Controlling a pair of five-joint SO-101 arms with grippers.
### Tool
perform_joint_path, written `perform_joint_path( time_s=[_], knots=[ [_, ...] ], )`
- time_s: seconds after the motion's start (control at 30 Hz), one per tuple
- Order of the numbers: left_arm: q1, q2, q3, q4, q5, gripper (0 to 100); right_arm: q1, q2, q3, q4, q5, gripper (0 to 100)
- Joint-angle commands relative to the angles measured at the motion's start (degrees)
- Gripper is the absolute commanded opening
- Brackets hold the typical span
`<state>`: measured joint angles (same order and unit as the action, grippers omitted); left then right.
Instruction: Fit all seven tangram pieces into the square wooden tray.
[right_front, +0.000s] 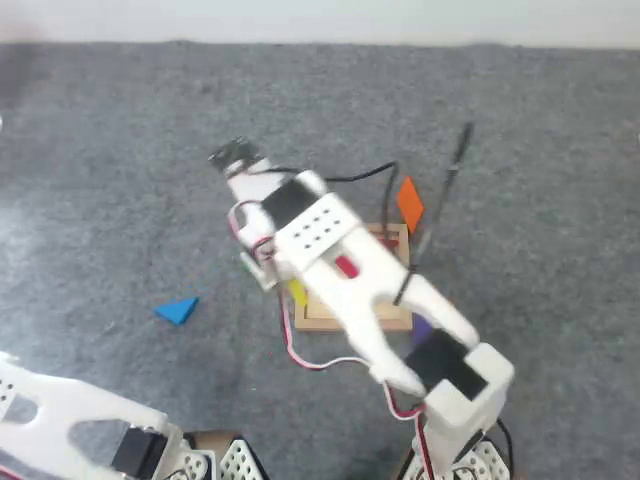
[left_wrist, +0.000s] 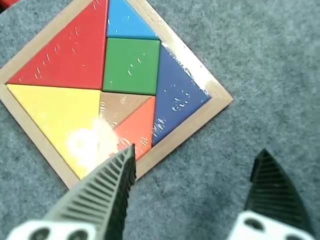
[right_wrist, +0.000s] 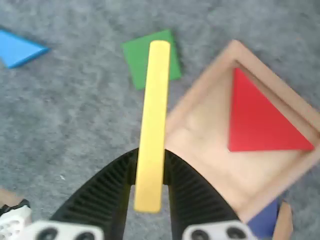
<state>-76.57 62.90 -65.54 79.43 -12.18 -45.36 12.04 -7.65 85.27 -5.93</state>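
In the right wrist view my right gripper (right_wrist: 149, 175) is shut on a yellow piece (right_wrist: 152, 120) held on edge, beside the square wooden tray (right_wrist: 200, 125). A red triangle (right_wrist: 265, 125) lies in that tray. A green square (right_wrist: 150, 59) and a blue triangle (right_wrist: 20, 50) rest on the carpet, and a dark blue piece (right_wrist: 262, 220) lies outside the tray. From above, the yellow piece (right_front: 297, 293) shows under the white arm at the tray (right_front: 395, 322). My left gripper (left_wrist: 192, 170) is open above a tray (left_wrist: 210, 107) packed with coloured pieces.
Grey carpet covers the table. An orange piece (right_front: 409, 203) lies just beyond the tray, a blue triangle (right_front: 178, 311) to its left and a purple piece (right_front: 420, 325) at its near right corner. A black cable (right_front: 445, 185) runs past the tray. The other arm (right_front: 80, 420) sits folded at the bottom left.
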Motion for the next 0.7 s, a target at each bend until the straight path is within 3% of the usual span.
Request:
perform_joint_path(
  time_s=[0.0, 0.2, 0.47, 0.67],
  knots=[
    [0.70, -1.05, -2.24, 0.18, -0.35, 36, 2.24, -3.03, 5.71, -5.14, 0.97, 1.9],
    [0.53, -1.23, -2.24, 0.18, -0.35, 36, 4.18, 0.13, 12.48, -12.18, -1.76, 1.9],
    [0.79, -1.32, -2.24, 0.18, -0.18, 36, 5.23, 8.13, 12.22, -14.20, -9.23, 0.9],
    [0.70, -1.49, -2.24, 0.00, -0.18, 36, 5.58, 9.45, 12.13, -14.11, -9.49, 1.3]
  ],
)
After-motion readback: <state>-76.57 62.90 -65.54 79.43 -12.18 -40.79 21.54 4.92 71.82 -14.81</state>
